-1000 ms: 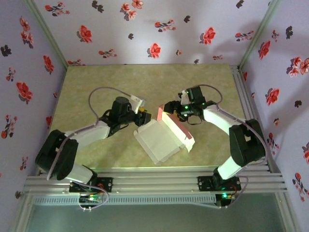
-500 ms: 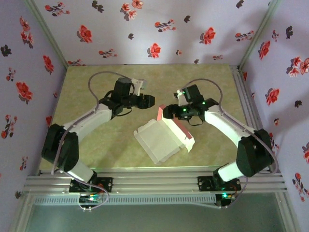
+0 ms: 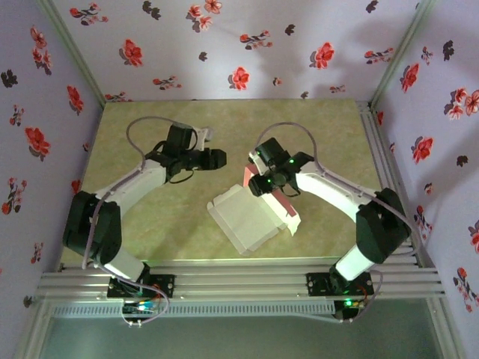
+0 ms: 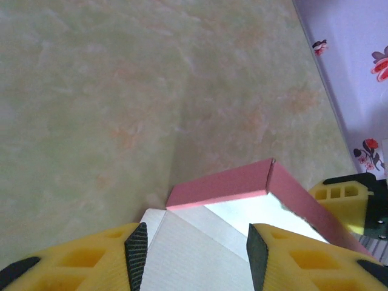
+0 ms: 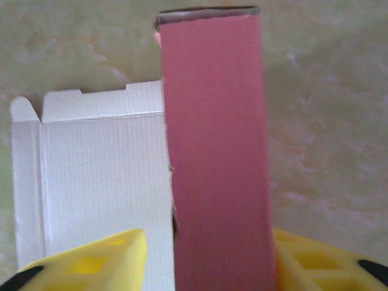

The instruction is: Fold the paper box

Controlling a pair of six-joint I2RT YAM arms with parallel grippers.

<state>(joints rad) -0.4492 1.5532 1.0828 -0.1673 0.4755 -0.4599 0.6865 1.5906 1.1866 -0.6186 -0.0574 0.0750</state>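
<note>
the paper box (image 3: 247, 221) lay pale face up near the middle of the table (image 3: 150, 127), a touch toward 5 o'clock, its pink flap (image 5: 215, 133) upright at the 1 o'clock edge. the right gripper (image 3: 254, 182) straddled that flap, fingers close either side; a firm pinch could not be told. the left gripper (image 3: 217, 158) hovered at the box's 11 o'clock, half spread, holding nothing.
</note>
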